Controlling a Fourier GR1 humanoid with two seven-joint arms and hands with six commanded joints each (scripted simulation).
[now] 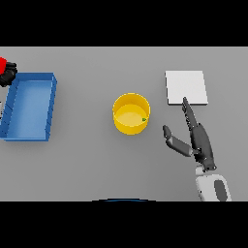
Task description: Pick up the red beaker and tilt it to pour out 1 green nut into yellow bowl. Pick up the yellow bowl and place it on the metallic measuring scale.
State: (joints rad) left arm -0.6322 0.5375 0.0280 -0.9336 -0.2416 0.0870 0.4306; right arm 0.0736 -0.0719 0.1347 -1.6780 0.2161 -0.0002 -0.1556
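A yellow bowl (131,113) stands at the middle of the table, with a small green nut (144,118) inside against its right wall. To its upper right lies the pale metallic scale (186,87). My right hand (198,138) is open between them, fingers straight and pointing up at the scale's lower edge, thumb spread toward the bowl without touching it. At the far left edge my left hand (8,75) shows dark, curled on the red beaker (3,63), which is mostly cut off by the frame.
A blue open tray (30,105) sits at the left, just below and beside the left hand.
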